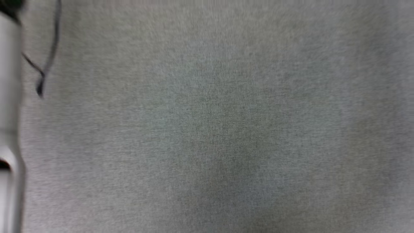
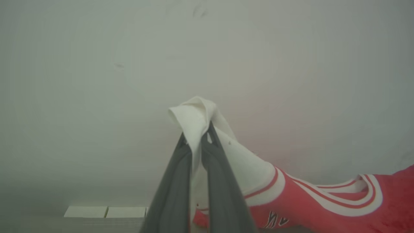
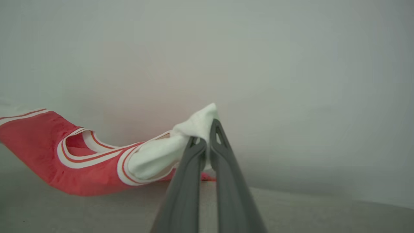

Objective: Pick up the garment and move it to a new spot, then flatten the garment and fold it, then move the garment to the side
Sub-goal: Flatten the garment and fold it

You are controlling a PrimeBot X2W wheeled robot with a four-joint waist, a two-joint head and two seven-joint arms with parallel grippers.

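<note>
Grey tabletop [image 1: 226, 129] lies blurred below our head, with a pale forearm [image 1: 9, 97] and a dark cable [image 1: 53, 42] at the left edge. Our left tool [image 2: 197, 137] pinches one white sleeve of the shirt [image 2: 323, 207], its fingers nearly together on the cloth. Our right tool [image 3: 205, 132] grips the other white sleeve likewise. Between them the red body sags slack before a pale backdrop [image 3: 291, 64].
</note>
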